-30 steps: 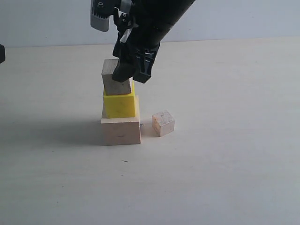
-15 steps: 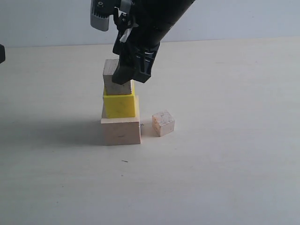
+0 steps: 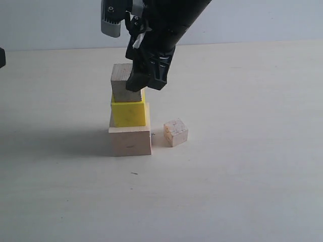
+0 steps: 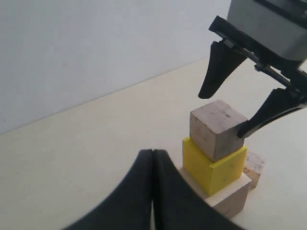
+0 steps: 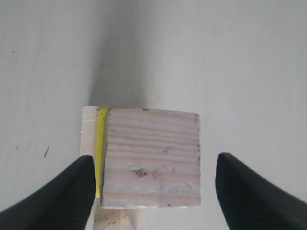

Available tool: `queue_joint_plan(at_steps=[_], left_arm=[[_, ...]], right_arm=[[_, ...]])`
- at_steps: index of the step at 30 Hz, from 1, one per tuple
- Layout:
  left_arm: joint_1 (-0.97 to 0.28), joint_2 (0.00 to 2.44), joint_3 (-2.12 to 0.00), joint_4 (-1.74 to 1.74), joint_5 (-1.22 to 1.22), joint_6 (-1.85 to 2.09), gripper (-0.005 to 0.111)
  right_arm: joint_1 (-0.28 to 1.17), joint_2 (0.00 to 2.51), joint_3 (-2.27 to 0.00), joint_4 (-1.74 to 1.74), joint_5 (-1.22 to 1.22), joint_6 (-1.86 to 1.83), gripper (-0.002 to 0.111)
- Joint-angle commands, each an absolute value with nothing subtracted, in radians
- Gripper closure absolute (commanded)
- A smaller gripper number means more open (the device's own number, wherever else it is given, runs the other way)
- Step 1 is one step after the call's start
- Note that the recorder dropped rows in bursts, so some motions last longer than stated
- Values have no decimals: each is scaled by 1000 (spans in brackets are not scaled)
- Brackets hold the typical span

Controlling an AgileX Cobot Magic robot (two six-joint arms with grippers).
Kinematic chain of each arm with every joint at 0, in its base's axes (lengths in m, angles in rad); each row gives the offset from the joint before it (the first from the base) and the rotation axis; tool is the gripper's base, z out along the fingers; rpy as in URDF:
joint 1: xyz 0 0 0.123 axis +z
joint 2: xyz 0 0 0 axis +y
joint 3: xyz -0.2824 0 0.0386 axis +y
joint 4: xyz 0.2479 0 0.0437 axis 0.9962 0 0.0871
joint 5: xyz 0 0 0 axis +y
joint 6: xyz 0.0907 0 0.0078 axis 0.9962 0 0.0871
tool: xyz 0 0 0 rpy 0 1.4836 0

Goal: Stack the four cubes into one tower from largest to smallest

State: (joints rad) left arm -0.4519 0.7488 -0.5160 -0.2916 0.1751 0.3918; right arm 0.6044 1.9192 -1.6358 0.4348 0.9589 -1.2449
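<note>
A large pale wooden cube (image 3: 130,141) stands on the table with the yellow cube (image 3: 129,114) on it and a small pale wooden cube (image 3: 124,83) on top. My right gripper (image 3: 144,80) hangs open over that top cube (image 5: 152,157), its fingers apart from the cube's sides. The left wrist view shows the same stack (image 4: 217,128) with the open right fingers (image 4: 218,69) around the top cube. The smallest cube (image 3: 175,132), with pinkish marks, lies on the table just right of the tower. My left gripper (image 4: 153,154) is shut and empty, away from the stack.
The pale tabletop (image 3: 242,181) stretches all round the tower, with a plain wall (image 3: 262,20) behind. A small dark speck (image 3: 134,173) lies on the table in front of the large cube.
The right gripper has let go of the small wooden cube, which now rests level on the yellow cube, and the gripper has shifted slightly right.
</note>
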Motion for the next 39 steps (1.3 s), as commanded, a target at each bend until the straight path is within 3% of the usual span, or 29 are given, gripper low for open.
queue_joint_plan(at_steps=[1, 39], left_arm=[[-449, 755, -513, -291, 163, 390, 107], [-449, 755, -513, -291, 163, 390, 107]], right_arm=[[602, 1915, -1642, 433, 963, -1245, 41], [602, 1814, -1642, 419, 941, -1191, 41]])
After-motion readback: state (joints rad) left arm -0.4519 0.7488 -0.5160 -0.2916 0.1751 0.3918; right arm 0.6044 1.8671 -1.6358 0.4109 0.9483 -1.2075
